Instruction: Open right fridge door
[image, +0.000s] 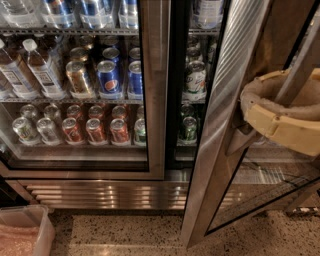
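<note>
Right fridge door (220, 131): ajar, steel edge running upright just left of my gripper (278, 125); whether it grips, I cannot tell

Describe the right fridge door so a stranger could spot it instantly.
Find the glass-fronted drinks fridge. Its right fridge door is the steel-framed pane angled open toward the camera, the pincer just right of its frame; the left door, showing Pepsi cans, sits shut.
</note>
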